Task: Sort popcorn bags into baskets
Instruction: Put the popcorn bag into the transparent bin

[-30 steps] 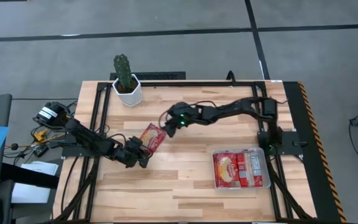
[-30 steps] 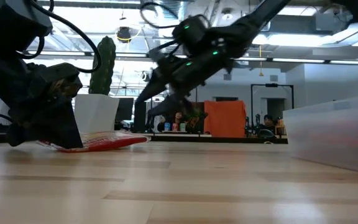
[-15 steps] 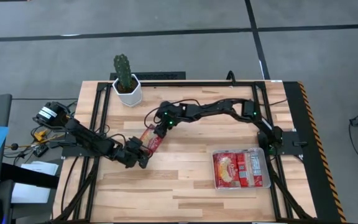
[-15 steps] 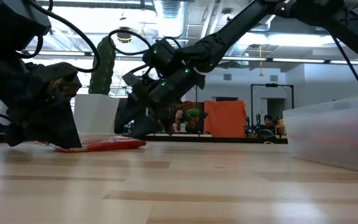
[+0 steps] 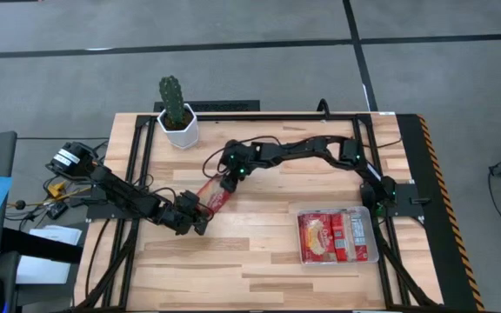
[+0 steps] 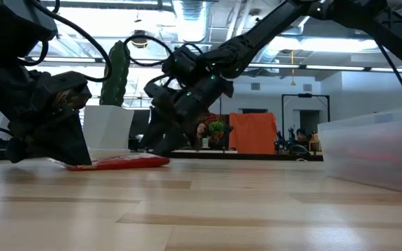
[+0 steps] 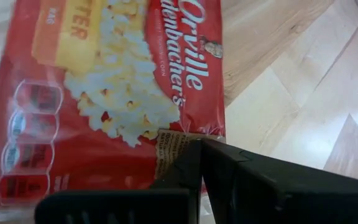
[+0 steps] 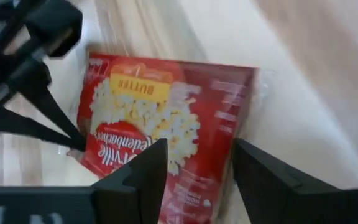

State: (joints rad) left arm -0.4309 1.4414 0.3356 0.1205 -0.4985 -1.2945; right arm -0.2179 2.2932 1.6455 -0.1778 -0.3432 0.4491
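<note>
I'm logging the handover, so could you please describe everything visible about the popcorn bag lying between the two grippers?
The popcorn bag is a flat, glossy red foil packet with a pale popcorn picture, a yellow "BUTTER" band and white "Orville Redenbacher's" lettering. It lies almost flat on the wooden table, left of centre. The left gripper is shut on one edge. The right gripper hangs open right above the bag, one finger over its face and the other just past its edge, and no contact shows.

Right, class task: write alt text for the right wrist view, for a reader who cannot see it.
A red popcorn bag lies flat on the wooden table, with only part of it between the open fingers of the right end effector hovering over it. The left end effector pinches one edge of the bag.
</note>
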